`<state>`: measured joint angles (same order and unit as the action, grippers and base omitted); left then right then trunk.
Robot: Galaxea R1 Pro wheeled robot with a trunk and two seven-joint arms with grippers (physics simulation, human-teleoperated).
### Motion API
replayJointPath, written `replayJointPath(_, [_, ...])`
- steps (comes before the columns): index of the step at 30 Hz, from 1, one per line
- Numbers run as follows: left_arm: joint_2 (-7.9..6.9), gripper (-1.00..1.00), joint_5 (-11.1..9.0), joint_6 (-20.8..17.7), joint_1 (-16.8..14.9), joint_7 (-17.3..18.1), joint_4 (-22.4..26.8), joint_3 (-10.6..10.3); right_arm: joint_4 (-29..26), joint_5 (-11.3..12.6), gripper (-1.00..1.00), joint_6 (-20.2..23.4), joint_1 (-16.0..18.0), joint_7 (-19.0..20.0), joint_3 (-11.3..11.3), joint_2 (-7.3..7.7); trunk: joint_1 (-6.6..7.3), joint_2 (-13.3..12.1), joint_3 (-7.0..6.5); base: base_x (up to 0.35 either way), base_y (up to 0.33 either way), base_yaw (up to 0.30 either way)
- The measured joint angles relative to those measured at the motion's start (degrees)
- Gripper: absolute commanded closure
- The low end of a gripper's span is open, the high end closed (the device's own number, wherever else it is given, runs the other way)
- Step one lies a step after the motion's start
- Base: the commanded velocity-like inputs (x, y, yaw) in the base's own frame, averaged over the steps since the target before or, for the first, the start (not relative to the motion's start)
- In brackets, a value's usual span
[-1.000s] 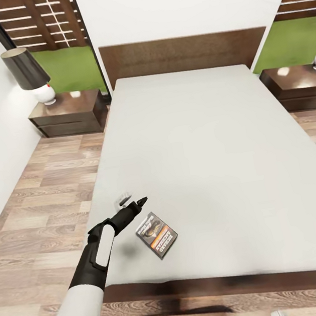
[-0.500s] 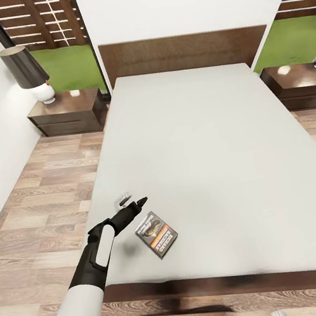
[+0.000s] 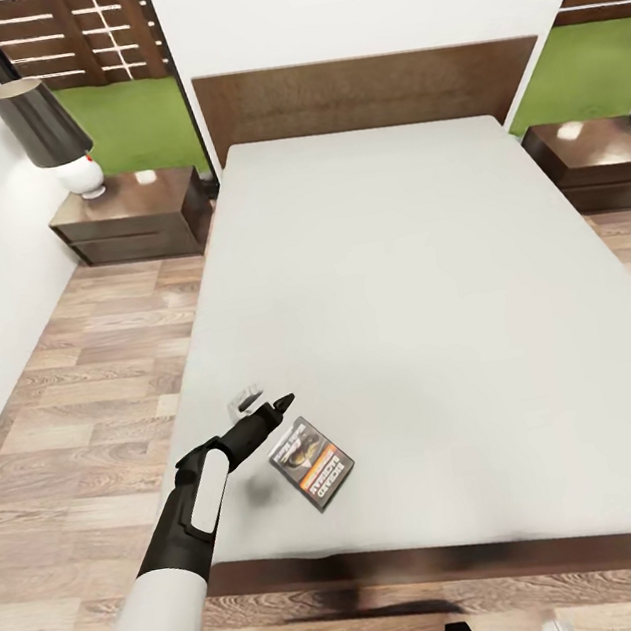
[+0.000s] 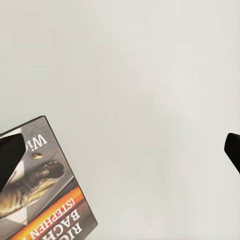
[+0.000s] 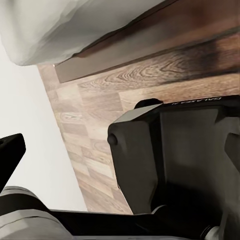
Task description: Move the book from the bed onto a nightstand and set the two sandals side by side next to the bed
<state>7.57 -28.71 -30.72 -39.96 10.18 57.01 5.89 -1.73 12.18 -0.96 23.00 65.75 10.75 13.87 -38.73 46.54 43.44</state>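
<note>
Book (image 3: 312, 464) flat on bed (image 3: 427, 319), lower left of the mattress near the foot edge.

Just left of it, left gripper (image 3: 264, 404) hovering over the mattress, fingers spread apart, nothing held; in the left wrist view, book (image 4: 42, 192) by one dark fingertip (image 4: 232, 150). Nightstand (image 3: 129, 217) with lamp (image 3: 51, 133) at upper left. Right gripper: cannot tell.

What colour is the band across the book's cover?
Orange, on the book, clearest in the left wrist view.
</note>
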Motion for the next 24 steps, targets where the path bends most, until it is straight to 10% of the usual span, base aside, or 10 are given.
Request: replayJointPath(24, [-0.08, -1.0, 0.0, -0.07, 0.0, 0.0, 0.09, 0.0, 0.0, 0.0, -1.0, 0.0, 0.0, 0.0, 0.02, 0.0, -4.39, 8.02, 4.43, 0.0, 0.0, 0.0])
